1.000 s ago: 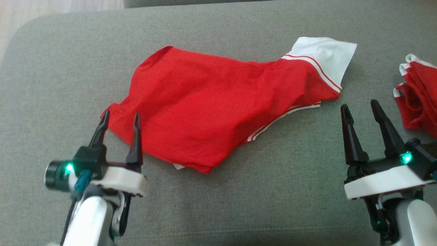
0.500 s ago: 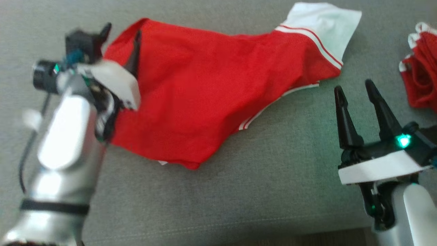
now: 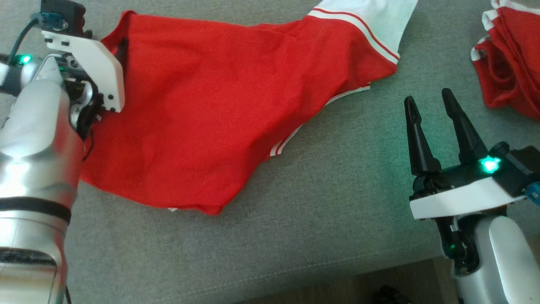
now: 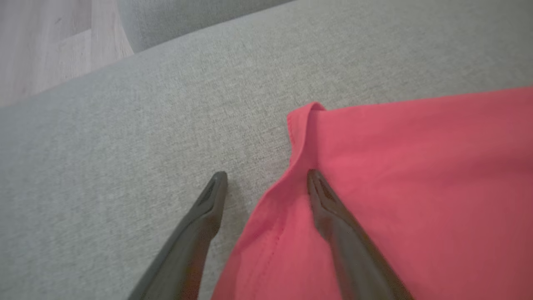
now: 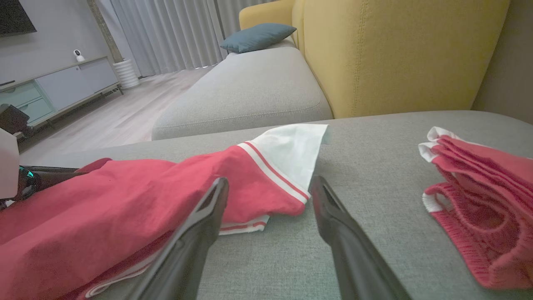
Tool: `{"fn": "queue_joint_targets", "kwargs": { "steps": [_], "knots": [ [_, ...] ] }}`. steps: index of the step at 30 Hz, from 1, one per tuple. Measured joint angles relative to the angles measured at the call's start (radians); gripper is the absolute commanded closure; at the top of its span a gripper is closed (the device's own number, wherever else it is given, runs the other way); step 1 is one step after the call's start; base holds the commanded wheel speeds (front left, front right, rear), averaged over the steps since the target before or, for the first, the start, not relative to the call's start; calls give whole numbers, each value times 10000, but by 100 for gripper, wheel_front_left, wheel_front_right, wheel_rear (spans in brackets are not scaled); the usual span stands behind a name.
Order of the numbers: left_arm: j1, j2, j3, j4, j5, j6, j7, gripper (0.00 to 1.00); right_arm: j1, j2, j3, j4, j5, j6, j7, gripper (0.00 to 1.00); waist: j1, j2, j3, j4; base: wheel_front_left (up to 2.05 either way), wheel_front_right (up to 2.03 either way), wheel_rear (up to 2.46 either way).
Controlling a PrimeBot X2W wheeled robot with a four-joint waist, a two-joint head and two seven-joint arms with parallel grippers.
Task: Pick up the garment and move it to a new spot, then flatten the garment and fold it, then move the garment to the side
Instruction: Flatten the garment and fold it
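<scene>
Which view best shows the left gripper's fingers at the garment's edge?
Left wrist view: the edge of the red garment runs between the open fingers of the left gripper. Head view: its wrist mostly hides them. Right wrist view: it is far off.

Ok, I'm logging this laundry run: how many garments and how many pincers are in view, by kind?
Red garments: 2, the spread garment and the bunched garment
Pincers: 2, the left pincer and the right pincer
Total: 4
</scene>
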Motion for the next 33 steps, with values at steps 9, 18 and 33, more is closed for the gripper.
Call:
{"fn": "queue_joint_targets", "kwargs": {
  "steps": [9, 18, 33],
  "knots": [
    [-501, 86, -656, 520, -802, -84, 98, 100, -9, 0, 6, 221, 75, 0, -90, 0, 0, 0, -43, -49, 0, 0, 0],
    [-648, 203, -890, -176, -1496, -84, -1032, 100, 0, 0, -21, 257, 159, 0, -73, 0, 0, 0, -414, 256, 0, 0, 0],
    [4742, 188, 401, -4288, -3852, 989, -1233, 100, 513, 17, -198, 109, 251, 0, 384, 0, 0, 0, -1044, 890, 0, 0, 0]
  ]
}}
